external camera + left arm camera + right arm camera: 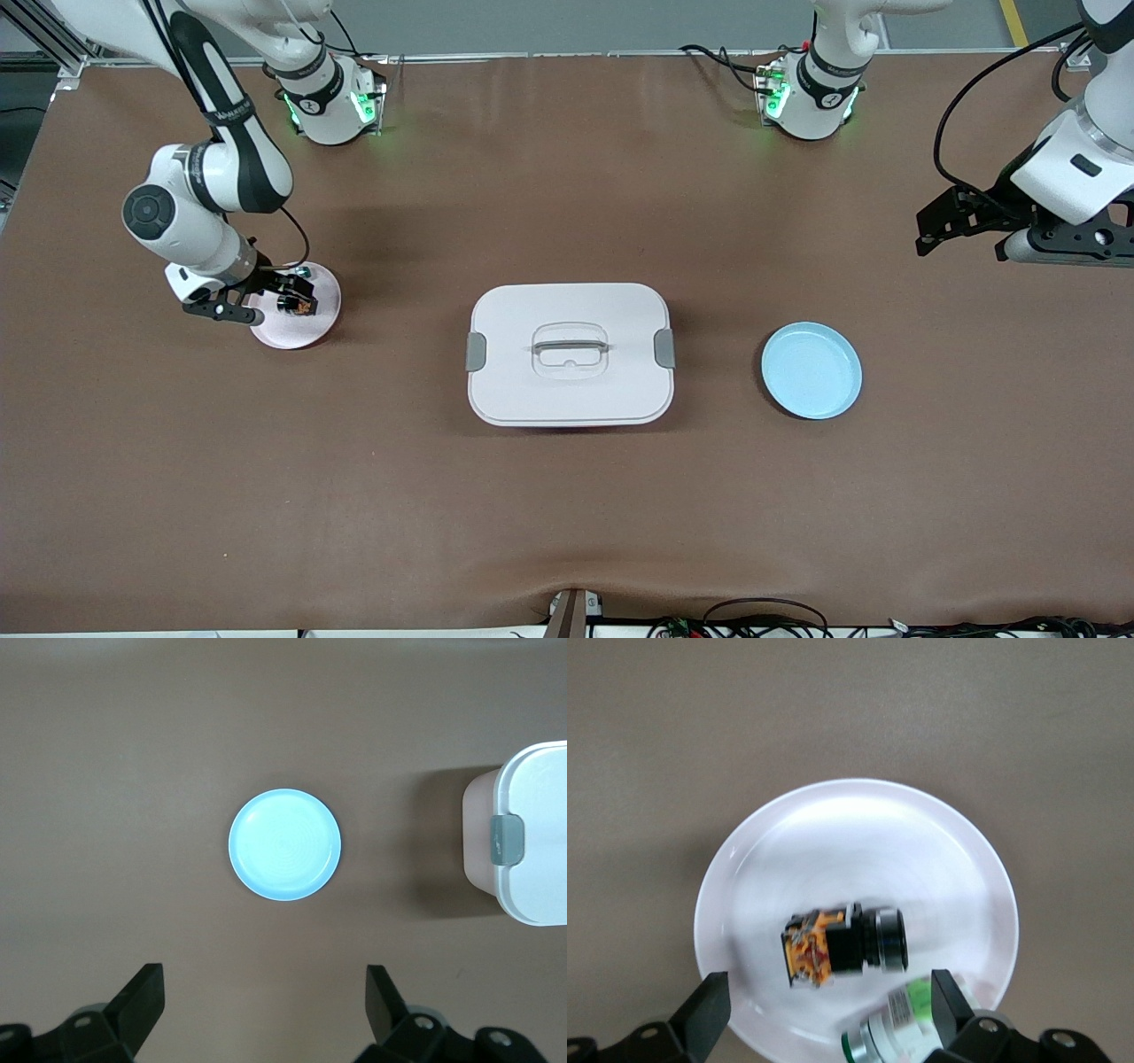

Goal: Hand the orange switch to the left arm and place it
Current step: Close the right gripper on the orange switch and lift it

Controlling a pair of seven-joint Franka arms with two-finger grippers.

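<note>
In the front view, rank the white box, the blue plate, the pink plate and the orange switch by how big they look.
1. white box
2. blue plate and pink plate: they look about alike, and the right arm covers part of the pink one, so no ranking
3. orange switch, by far the smallest

**Hidden, cropped and blurred**

In the front view the right hand (282, 297) sits over the pink plate (306, 332) and covers much of it; the orange switch (304, 307) under it is only a small dark and orange speck. In the right wrist view that hand's fingers (709, 1014) are cut off by the picture's edge, and the clear-silver part with green (895, 1028) beside one finger is blurred and partly covered, perhaps lying on its side. The left hand (961, 232) runs past the front view's edge. In the left wrist view the box (530, 837) is cropped.
</note>
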